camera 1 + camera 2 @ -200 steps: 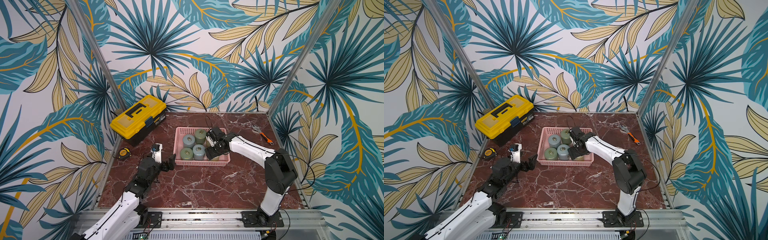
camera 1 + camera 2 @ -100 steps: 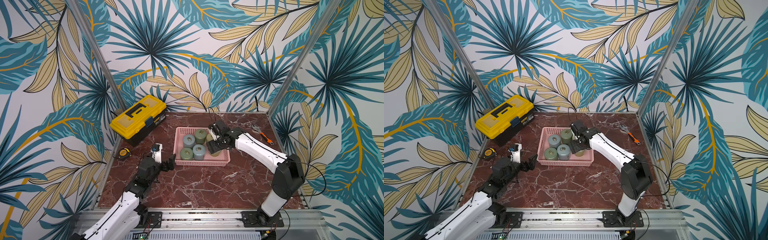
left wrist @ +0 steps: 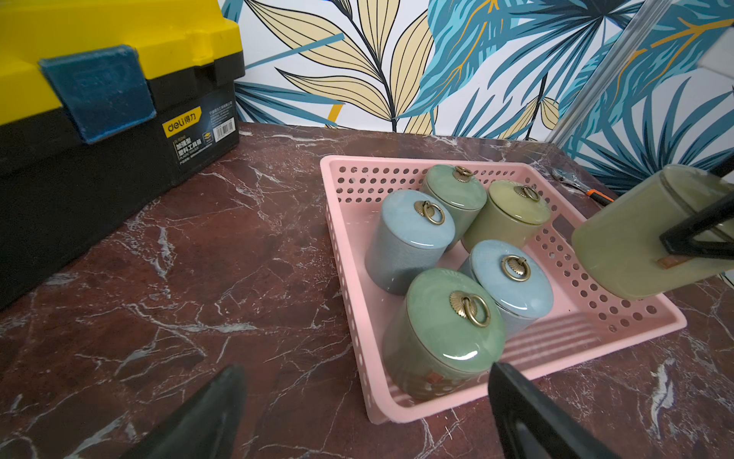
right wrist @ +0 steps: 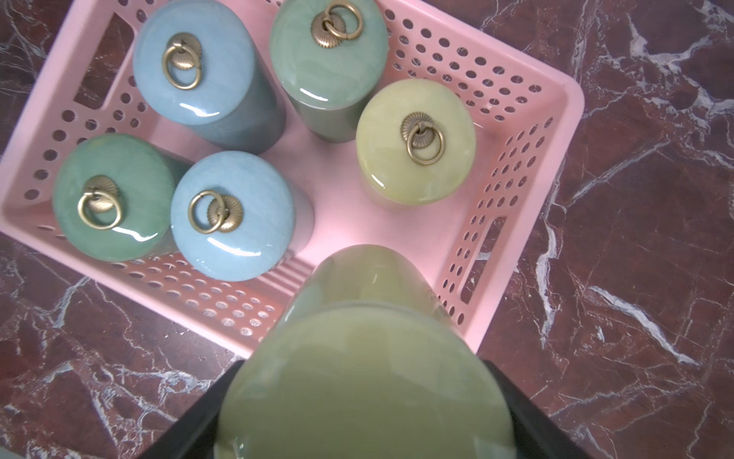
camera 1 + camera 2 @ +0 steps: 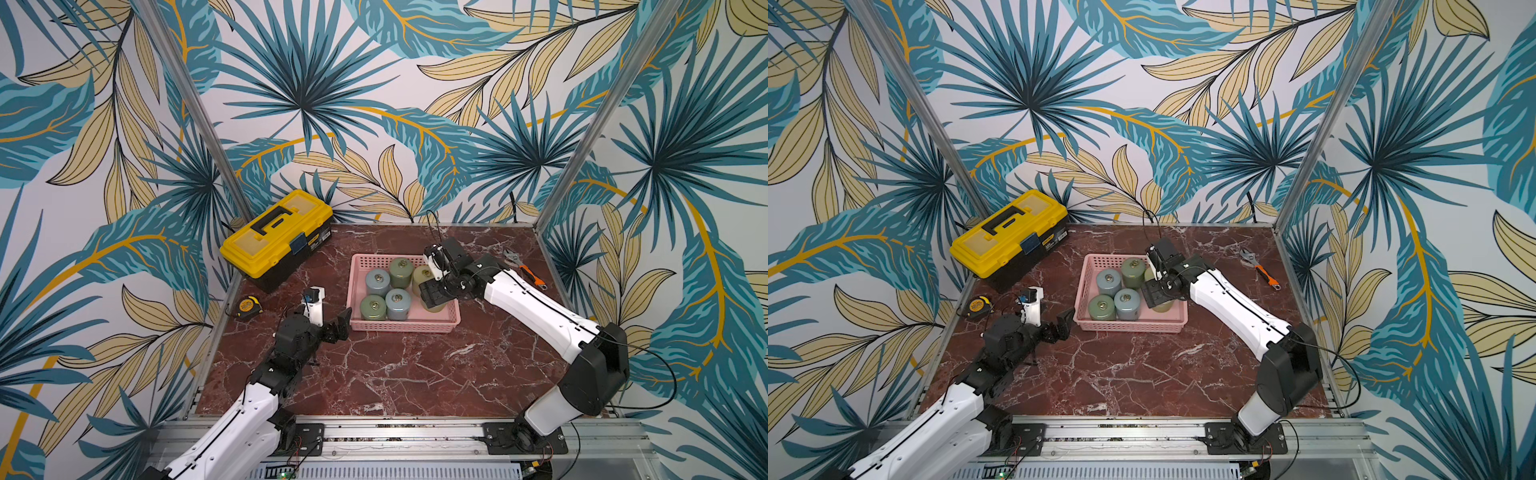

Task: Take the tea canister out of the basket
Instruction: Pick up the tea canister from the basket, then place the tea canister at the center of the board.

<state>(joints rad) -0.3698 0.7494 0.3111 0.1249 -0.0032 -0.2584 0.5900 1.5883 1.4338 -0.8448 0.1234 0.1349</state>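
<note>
Both top views: right end effector (image 5: 434,296) grips the yellow-green tea canister (image 5: 435,308), raised over the basket (image 5: 405,328); left end effector (image 5: 330,314) gapes wide, empty, beside the basket.
Left wrist: tea canister (image 3: 635,238) hangs clear of the basket floor.
Right wrist: five other canisters (image 4: 234,222) stand inside the basket.

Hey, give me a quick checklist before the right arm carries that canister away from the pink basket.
1. Right claw gripping the yellow-green canister: ok.
2. Canister's base above the rim of the basket: cannot tell.
3. Five other canisters upright, lids on: ok.
4. Left claw open, outside the basket: ok.
5. Bare tabletop in front of the basket for setting down: ok.
</note>
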